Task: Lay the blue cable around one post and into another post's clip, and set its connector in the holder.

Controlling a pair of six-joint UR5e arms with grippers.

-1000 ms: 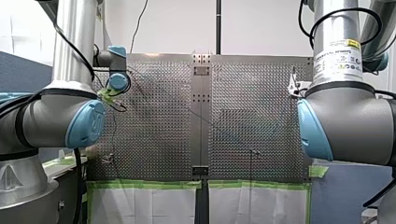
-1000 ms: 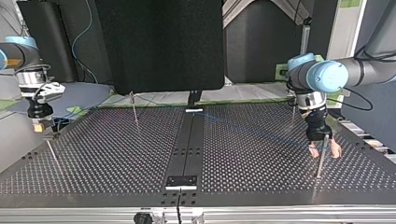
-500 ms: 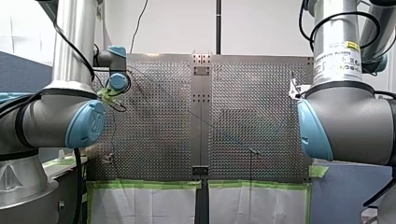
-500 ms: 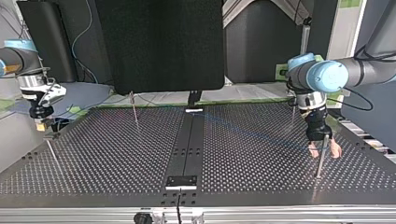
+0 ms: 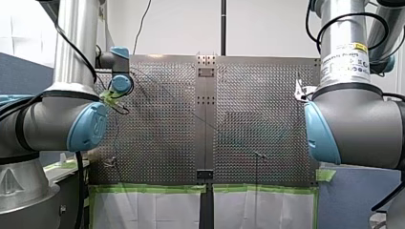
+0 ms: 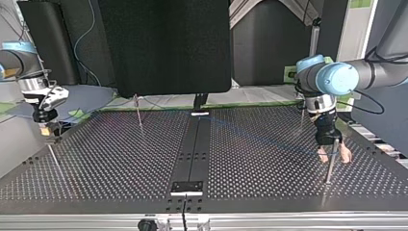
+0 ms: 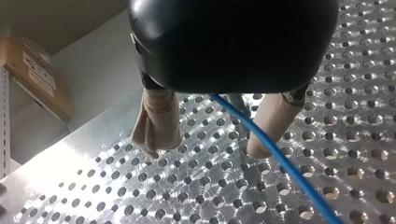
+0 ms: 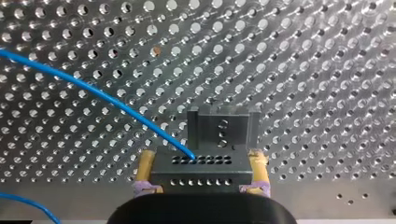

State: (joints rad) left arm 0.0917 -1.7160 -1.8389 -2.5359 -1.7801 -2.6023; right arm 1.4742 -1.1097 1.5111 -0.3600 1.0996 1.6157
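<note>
In the right wrist view my right gripper (image 8: 202, 159) has its yellow pads shut on a dark grey connector block (image 8: 201, 176). The blue cable (image 8: 107, 100) leaves the block's top face and runs away across the plate. Just ahead of the block stands the grey U-shaped holder (image 8: 223, 128), close to the block. In the left wrist view my left gripper (image 7: 204, 150) is open, beige fingers (image 7: 156, 123) apart, and the blue cable (image 7: 280, 163) passes loosely between them. At the top view's right my left gripper (image 6: 332, 156) straddles a thin post (image 6: 329, 168). My right gripper (image 6: 45, 129) hangs at the top view's left.
More thin posts stand on the perforated table (image 6: 120, 159): one at the back (image 6: 138, 111), one near the left edge (image 6: 53, 159), one behind my left gripper (image 6: 302, 118). A dark strip (image 6: 192, 154) runs down the plate's middle.
My right gripper has drifted a little toward the plate and the top view's right, still gripping the connector. My left arm has stayed where it was.
</note>
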